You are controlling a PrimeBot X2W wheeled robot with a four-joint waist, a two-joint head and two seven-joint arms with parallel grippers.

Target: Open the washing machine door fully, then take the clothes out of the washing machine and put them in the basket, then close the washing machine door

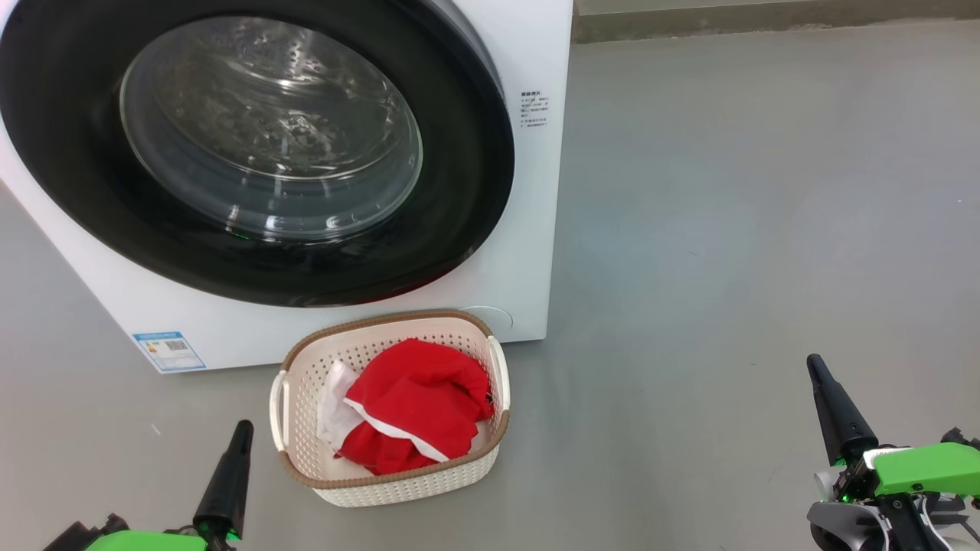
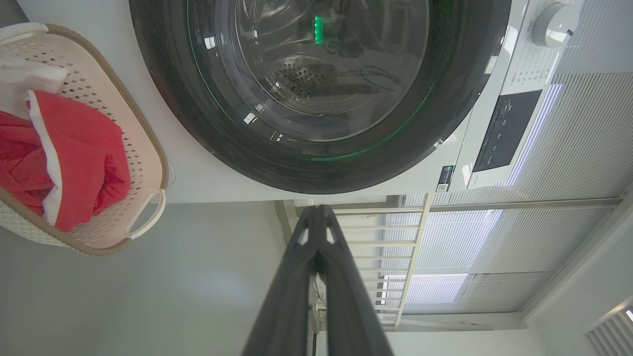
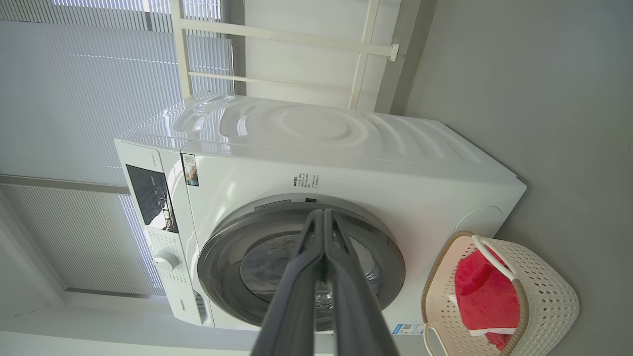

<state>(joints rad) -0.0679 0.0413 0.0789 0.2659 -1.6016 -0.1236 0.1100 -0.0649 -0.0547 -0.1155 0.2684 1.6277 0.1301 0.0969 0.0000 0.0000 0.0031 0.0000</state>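
Head view: the washing machine door [image 1: 253, 153] sits shut on the washing machine [image 1: 528, 252]. The writing on its blue energy label [image 1: 168, 350] is too small to read. The basket [image 1: 398, 486] stands on the floor [image 1: 727, 229] just before it, handles left and right, holding the red clothes [image 1: 417, 405].

Left wrist view: the left hand [image 2: 316, 212] is closed and empty.

Right wrist view: the right hand [image 3: 324, 213] is closed and empty too.

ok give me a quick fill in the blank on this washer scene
1. The washing machine door is ____.
2. The basket holds ____ clothes with white trim.
3. The left gripper and the right gripper are both empty and ____.
Missing words: closed; red; shut
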